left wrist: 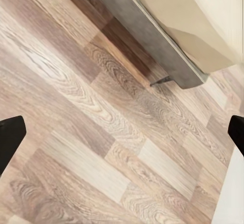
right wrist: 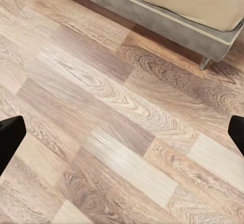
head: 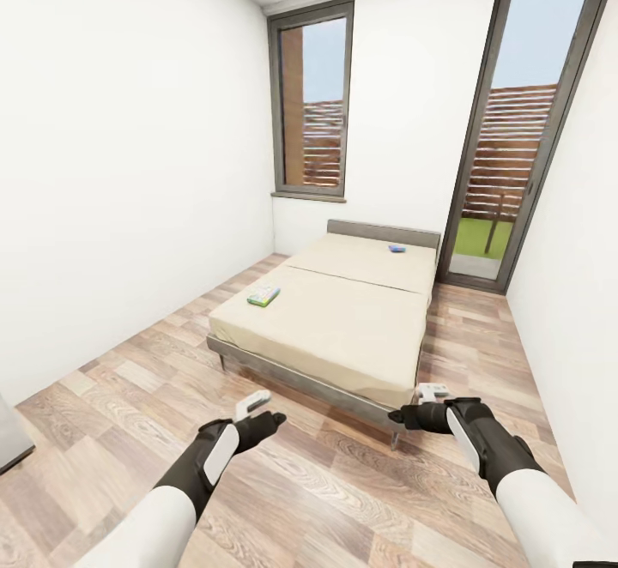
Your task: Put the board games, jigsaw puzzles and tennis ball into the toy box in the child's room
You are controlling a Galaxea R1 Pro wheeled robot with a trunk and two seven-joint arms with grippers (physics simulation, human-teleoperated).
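Note:
Two board games lie on the beige bed (head: pixel 343 328). A white and green one (head: pixel 263 296) rests near the bed's left edge. A blue one (head: pixel 396 249) sits by the headboard at the far end. My left gripper (head: pixel 255 407) hangs open over the wood floor short of the bed's foot. My right gripper (head: pixel 427 396) is open near the bed's front right corner. In both wrist views the black fingertips (left wrist: pixel 10 137) (right wrist: pixel 10 135) stand wide apart over bare planks, with the bed frame (left wrist: pixel 152 36) (right wrist: pixel 168 21) beyond. The table, toy box, puzzles and ball are out of view.
White walls close in on the left and right. A tall window (head: pixel 313 105) and a glass door (head: pixel 506 148) stand at the far end. Floor lanes run along both sides of the bed. A grey edge (head: pixel 10 435) shows at the lower left.

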